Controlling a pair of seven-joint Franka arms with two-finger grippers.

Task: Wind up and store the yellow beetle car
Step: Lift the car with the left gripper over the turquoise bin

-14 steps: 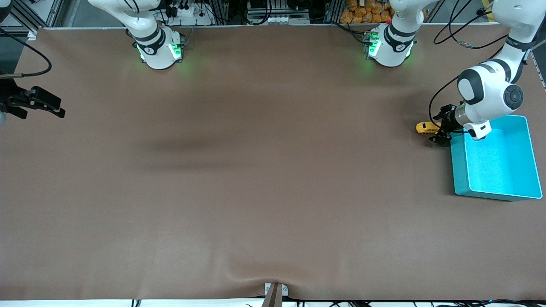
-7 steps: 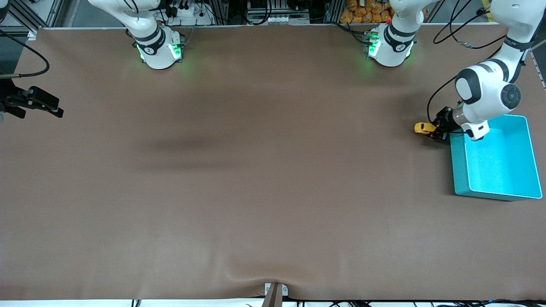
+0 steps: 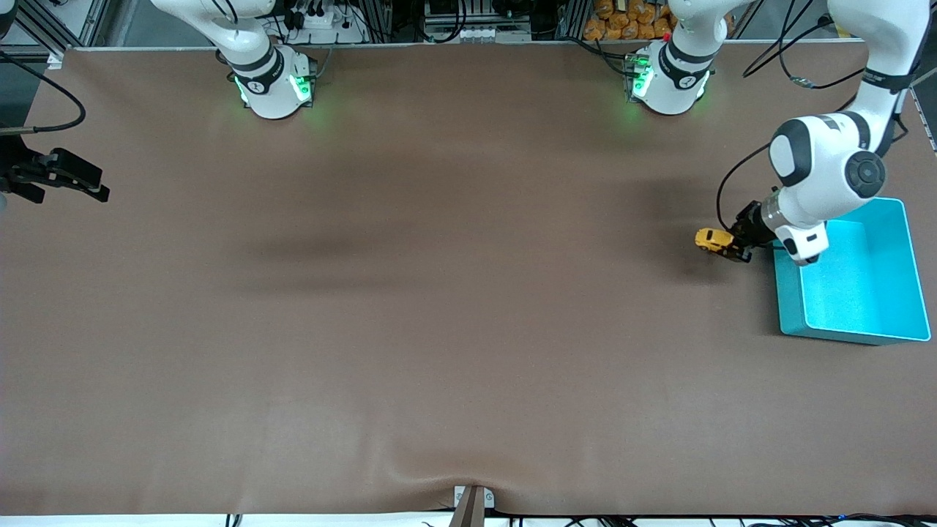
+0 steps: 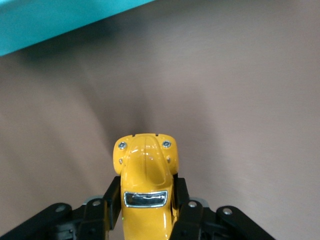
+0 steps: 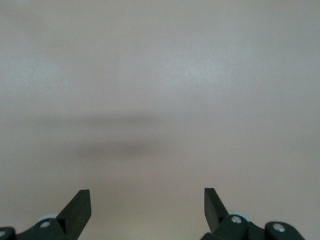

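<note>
The left pincer (image 3: pixel 726 247) is closed on the yellow beetle car (image 3: pixel 708 239) by its flanks, low over the worktop (image 3: pixel 439 293) just beside the turquoise bin (image 3: pixel 853 333), probably to store it in the bin. The right pincer (image 5: pixel 147 207) waits with fingers spread and empty at the right arm's end.

turquoise bin (image 3: pixel 897 269) | on brown table (image 3: pixel 439 293) | left arm's end

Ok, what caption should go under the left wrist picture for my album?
The left gripper holds the yellow beetle car over the brown table, beside the turquoise bin.
</note>
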